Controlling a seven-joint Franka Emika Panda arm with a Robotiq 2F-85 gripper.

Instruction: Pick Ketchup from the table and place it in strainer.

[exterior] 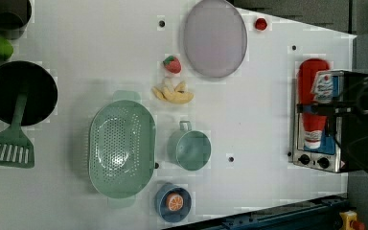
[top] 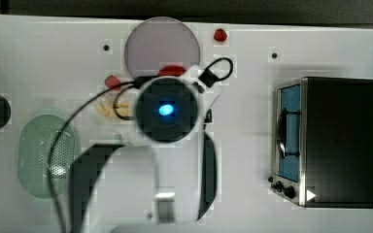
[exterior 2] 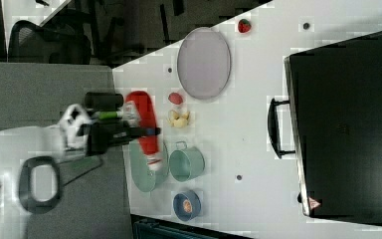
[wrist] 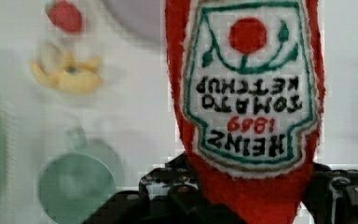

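Observation:
The Ketchup (wrist: 249,93) is a red plush bottle with a white "Tomato Ketchup" label. It is lifted off the table with my gripper (wrist: 251,200) shut on its body. In the right view the Ketchup (exterior 2: 146,124) hangs partly in front of the strainer (exterior 2: 144,181), held by the gripper (exterior 2: 129,133). In the left view the Ketchup (exterior: 311,103) appears at the left view's right, far from the pale mint strainer (exterior: 121,148), which has nothing in it. From above, a red sliver of Ketchup (top: 171,70) peeks past the wrist, and the strainer (top: 46,155) lies at the top view's left.
A green cup (exterior: 190,148) stands beside the strainer, with a blue bowl (exterior: 172,202) holding an orange slice near it. Banana pieces (exterior: 174,92), a strawberry (exterior: 172,63) and a grey plate (exterior: 214,37) lie further off. A toaster oven (top: 328,141) fills the top view's right.

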